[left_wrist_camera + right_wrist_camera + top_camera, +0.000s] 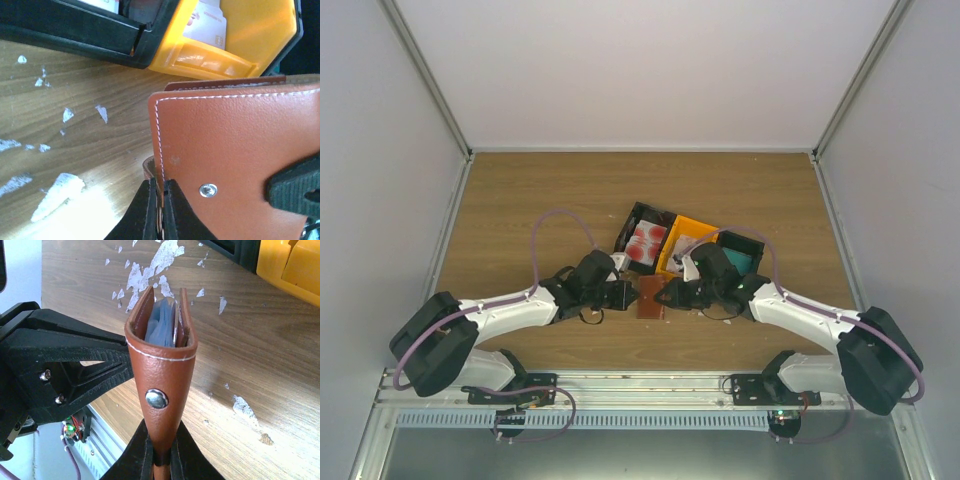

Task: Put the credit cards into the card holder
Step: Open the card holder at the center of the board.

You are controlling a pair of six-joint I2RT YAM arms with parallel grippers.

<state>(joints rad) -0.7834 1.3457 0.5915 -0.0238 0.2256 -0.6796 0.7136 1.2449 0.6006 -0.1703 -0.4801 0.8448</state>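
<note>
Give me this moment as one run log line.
left gripper: shut on card holder | right gripper: shut on card holder | credit cards: in trays | card holder: slightly parted

**Card holder between the grippers, trays behind**

You have the card holder [650, 297] in front of three trays, with the left gripper [628, 294] at its left edge and the right gripper [669, 293] at its right. Behind it, side by side, stand the left tray [642, 209], middle tray [698, 228] and right tray [756, 248]. Credit cards [646, 243] lie in the left and middle trays; the right tray's contents you can hardly judge. Scraps [62, 187] lie on the table [520, 200] beside the card holder.
</note>
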